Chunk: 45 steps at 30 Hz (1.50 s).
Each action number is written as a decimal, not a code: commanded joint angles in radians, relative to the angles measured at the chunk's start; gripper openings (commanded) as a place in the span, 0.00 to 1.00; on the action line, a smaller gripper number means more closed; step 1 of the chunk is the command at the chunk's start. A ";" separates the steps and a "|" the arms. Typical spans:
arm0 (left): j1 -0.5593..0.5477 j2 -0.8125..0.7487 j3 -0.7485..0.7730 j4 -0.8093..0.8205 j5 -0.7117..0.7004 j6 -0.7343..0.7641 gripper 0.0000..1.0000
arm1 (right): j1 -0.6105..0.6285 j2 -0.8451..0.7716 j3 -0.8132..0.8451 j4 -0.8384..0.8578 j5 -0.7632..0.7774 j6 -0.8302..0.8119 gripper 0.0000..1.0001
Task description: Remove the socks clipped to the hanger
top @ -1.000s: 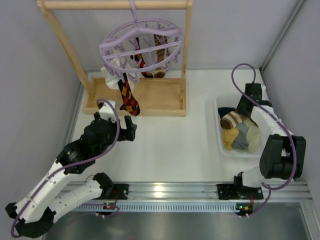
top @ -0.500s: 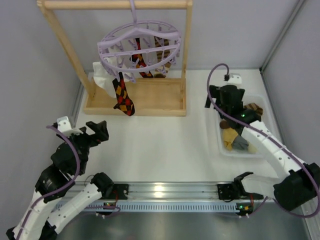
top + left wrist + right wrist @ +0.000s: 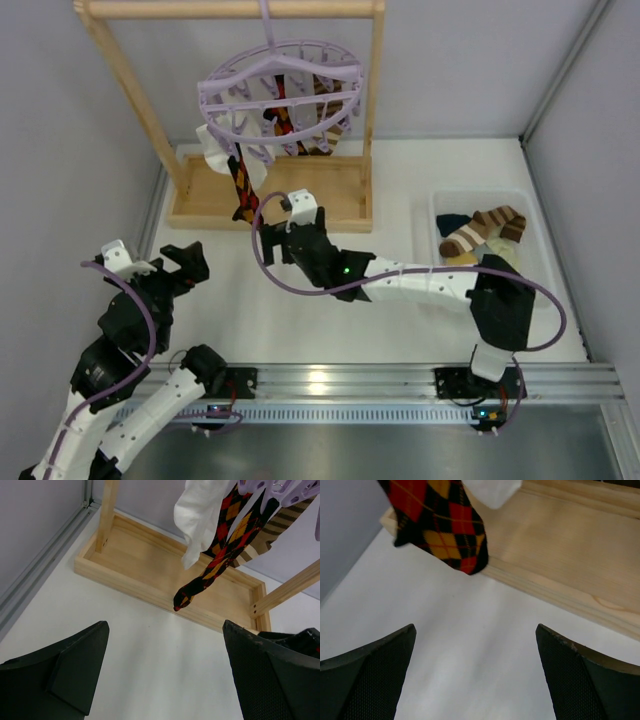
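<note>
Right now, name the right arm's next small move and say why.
Probably ease the right gripper up and forward until its open fingers straddle the toe of the argyle sock, then close. The jaws are open and empty, the toe hangs just ahead of them, and the sock is clipped to the lilac hanger.

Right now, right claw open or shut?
Open: the right claw shows both black fingers wide apart, gripping nothing, facing the black argyle sock.

The top view looks steeply down from above the near edge of the table (image 3: 400, 180). Both wrist views sit low, facing the far-left corner, the right one closer. All three share the argyle sock (image 3: 243, 192) and the rack base (image 3: 300, 195).
</note>
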 commanded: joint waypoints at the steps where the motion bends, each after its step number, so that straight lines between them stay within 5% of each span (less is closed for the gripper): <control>1: 0.008 -0.006 -0.010 0.021 -0.001 -0.004 0.99 | 0.056 0.099 0.189 0.099 0.109 0.035 0.99; 5: 0.009 -0.007 -0.009 0.021 0.004 -0.002 0.99 | 0.070 0.196 0.304 0.202 0.054 0.011 1.00; 14: 0.017 -0.006 -0.009 0.023 0.033 0.004 0.99 | 0.058 0.551 0.798 0.015 0.233 -0.104 0.99; 25: 0.029 0.014 -0.006 0.024 0.065 0.010 0.99 | -0.002 0.622 0.826 0.041 0.270 -0.098 0.71; 30: 0.040 0.020 -0.006 0.024 0.075 0.010 0.99 | -0.016 0.576 0.750 0.078 0.272 -0.098 0.40; 35: 0.042 0.034 -0.007 0.024 0.072 -0.007 0.99 | -0.016 0.451 0.478 0.275 0.235 -0.110 0.09; 45: 0.042 0.310 0.181 0.020 0.209 -0.060 0.99 | -0.002 0.110 0.069 0.403 0.181 -0.159 0.04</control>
